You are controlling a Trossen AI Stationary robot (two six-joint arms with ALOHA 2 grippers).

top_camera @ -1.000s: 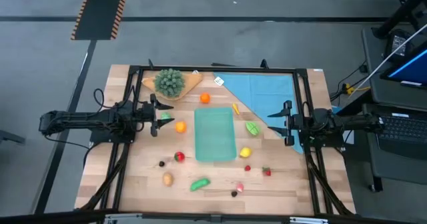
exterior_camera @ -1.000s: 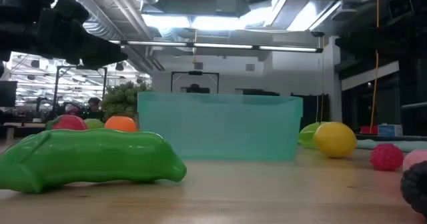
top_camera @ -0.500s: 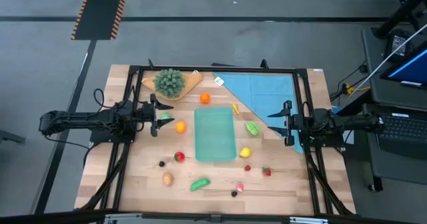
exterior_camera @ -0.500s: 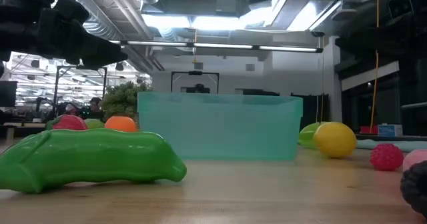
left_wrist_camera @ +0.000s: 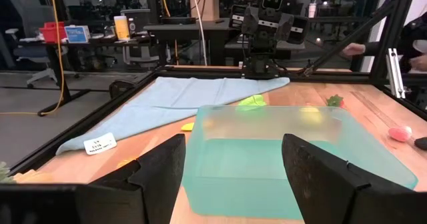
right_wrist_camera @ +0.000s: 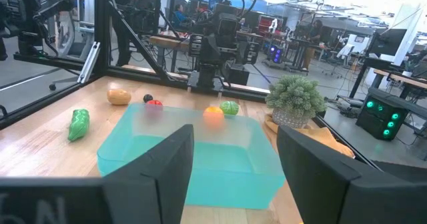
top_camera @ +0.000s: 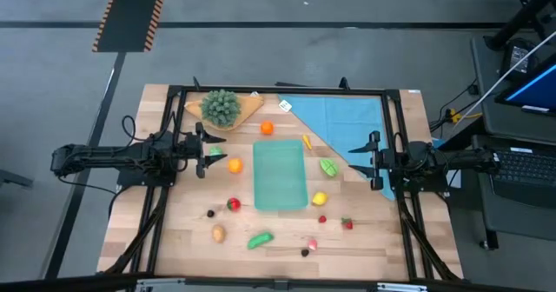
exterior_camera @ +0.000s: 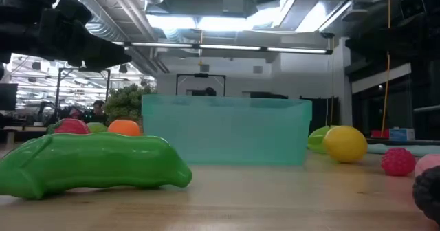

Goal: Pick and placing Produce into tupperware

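Scanning near edge first: green pea pod [top_camera: 260, 239] lies closest to the low camera, brown potato-like piece [top_camera: 218, 233] beside it, dark berry [top_camera: 305, 252] and pink piece [top_camera: 312, 243] toward the right
Next row: red piece [top_camera: 233, 204] and small dark piece [top_camera: 210, 213] on the left arm's side; red berry [top_camera: 322, 220] and strawberry [top_camera: 347, 223] on the right arm's side; all loose on the wooden table [top_camera: 174, 240]
Tupperware: teal container [top_camera: 280, 175] at table middle, long side running near to far, between the two arms; nothing visible inside it
Beside container: yellow lemon [top_camera: 319, 199] just off its near right corner; orange fruit [top_camera: 234, 164] off its left side; light green piece [top_camera: 328, 166] and small orange-yellow piece [top_camera: 306, 141] off its right side
Left gripper: left gripper [top_camera: 201, 150] hangs at the left of the container, fingers [left_wrist_camera: 160, 171] apart, holding nothing, a green piece [top_camera: 214, 152] under it
Right gripper: right gripper [top_camera: 367, 159] faces the container from the right, over the cloth edge, fingers [right_wrist_camera: 170, 161] apart, empty
Far side: second orange fruit [top_camera: 267, 128] beyond the container; leafy bunch [top_camera: 221, 106] on tan board [top_camera: 248, 109] at far left; light-blue cloth [top_camera: 334, 118] at far right with a white tag [top_camera: 285, 106] at its corner
In the way: black frame rails [top_camera: 278, 90] ring the table
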